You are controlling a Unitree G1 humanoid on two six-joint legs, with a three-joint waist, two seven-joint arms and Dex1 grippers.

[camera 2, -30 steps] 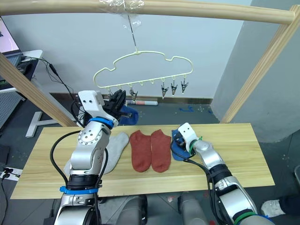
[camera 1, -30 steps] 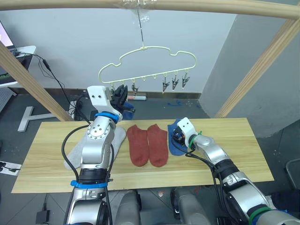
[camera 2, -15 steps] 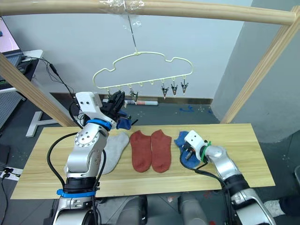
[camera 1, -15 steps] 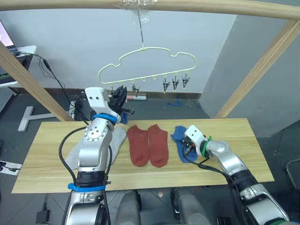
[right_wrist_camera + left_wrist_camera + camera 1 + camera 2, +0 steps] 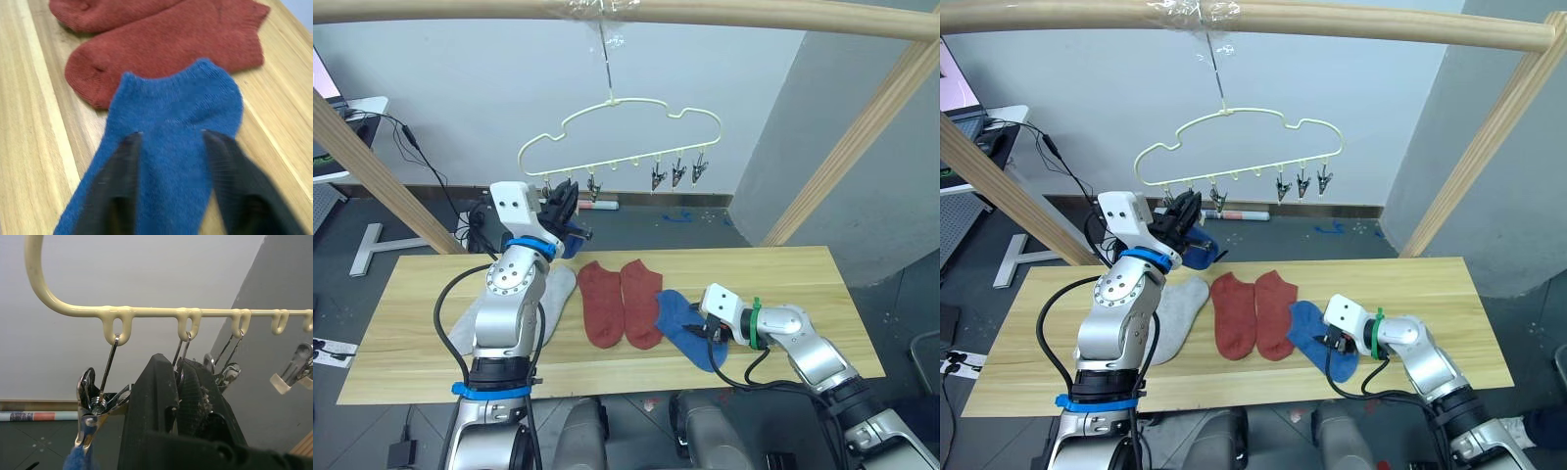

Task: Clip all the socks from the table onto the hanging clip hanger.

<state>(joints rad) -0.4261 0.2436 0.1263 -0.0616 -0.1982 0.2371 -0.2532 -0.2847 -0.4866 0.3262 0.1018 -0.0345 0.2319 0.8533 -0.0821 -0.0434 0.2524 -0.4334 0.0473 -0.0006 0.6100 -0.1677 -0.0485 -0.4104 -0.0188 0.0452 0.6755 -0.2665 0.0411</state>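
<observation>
Left eye view: blue sock [image 5: 685, 326] dragged nearer.

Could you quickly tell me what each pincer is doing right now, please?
Left pincer: at the clip hanger, nearly closed.
Right pincer: open over a blue sock.

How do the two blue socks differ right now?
One blue sock hangs from a clip on the clip hanger, beside the raised left pincer. The other blue sock lies flat on the table beside the rust red socks, under the open right pincer. Both are the same blue knit.
</observation>
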